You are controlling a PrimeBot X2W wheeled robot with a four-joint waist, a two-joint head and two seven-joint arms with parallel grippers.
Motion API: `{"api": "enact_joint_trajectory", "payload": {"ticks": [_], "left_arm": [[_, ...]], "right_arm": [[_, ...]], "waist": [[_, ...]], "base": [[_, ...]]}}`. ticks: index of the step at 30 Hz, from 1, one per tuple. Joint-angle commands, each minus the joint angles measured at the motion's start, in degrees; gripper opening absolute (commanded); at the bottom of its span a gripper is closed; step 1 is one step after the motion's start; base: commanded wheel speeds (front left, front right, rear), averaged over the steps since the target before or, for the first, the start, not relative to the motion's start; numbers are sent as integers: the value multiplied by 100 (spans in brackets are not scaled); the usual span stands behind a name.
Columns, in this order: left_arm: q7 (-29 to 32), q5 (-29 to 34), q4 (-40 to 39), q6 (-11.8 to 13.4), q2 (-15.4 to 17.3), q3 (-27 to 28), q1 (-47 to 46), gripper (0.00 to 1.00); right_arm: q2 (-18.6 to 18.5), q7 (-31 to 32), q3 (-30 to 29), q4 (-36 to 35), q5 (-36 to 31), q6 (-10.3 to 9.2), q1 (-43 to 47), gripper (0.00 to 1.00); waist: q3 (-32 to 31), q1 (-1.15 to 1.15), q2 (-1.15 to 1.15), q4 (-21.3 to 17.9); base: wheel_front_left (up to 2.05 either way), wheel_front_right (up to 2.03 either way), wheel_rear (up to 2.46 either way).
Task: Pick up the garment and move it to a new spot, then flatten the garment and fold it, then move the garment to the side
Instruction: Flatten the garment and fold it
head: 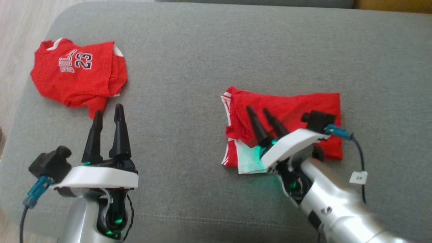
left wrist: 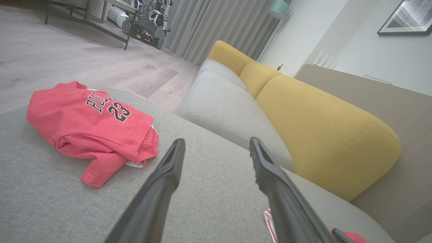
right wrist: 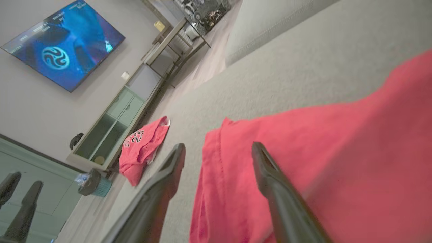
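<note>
The garment [head: 297, 104] is a red piece with white side stripes, lying folded on the grey cushion [head: 202, 60] right of the middle. Its red cloth [right wrist: 320, 162] takes up the right half of the right wrist view. My right gripper [head: 260, 112] stands open over the garment's left part, its fingertips low above the cloth and holding nothing; in the right wrist view my right gripper [right wrist: 218, 145] straddles the garment's edge. My left gripper [head: 108, 110] is open and empty at the lower left, pointing at a red jersey [head: 77, 72].
The red jersey [left wrist: 91, 128] marked 23 lies crumpled at the cushion's far left, near its edge. A sofa with yellow back cushions [left wrist: 320, 135] stands beyond the grey cushion. Wooden floor [left wrist: 67, 57], a cabinet [right wrist: 114, 125] and a wall screen [right wrist: 60, 44] lie further off.
</note>
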Motion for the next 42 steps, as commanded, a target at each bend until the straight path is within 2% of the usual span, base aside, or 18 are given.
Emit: {"api": "enact_joint_trajectory", "payload": {"ticks": [1,5,9,14,21,27,32,42], "left_arm": [[-29,0,-184,26,44,200,-125,100],[-29,5,-205,22,44,238,-65,100],[-29,-4,-231,31,44,248,-34,100],[-29,9,-267,39,44,254,-43,100],[-29,37,-292,26,44,245,-61,100],[-29,164,-264,-18,44,131,41,100],[-29,435,-361,-19,44,76,191,100],[-29,738,-672,61,44,151,257,100]], "right_arm": [[86,-104,-31,-61,-88,39,-244,100],[53,-246,-414,522,-769,39,-622,100],[-325,-287,-816,788,-1718,39,-864,100],[-807,-291,-1542,292,-3003,39,-655,100],[-970,-292,-2851,-878,-4272,39,354,100],[-742,-292,-3683,-2171,-5073,39,1394,100],[-354,-292,-4172,-2930,-5477,39,2069,100],[-78,-293,-4343,-3243,-5743,39,2404,100]], "waist": [[-55,0,0,-70],[-169,0,0,-249],[-252,0,0,-396],[-282,0,0,-539],[-247,0,0,-590],[-228,0,0,-540],[-211,0,0,-525],[-220,0,0,-527]], "base": [[0,0,0],[0,0,0],[0,0,0],[0,0,0],[0,0,0],[0,0,0],[0,0,0],[0,0,0]]}}
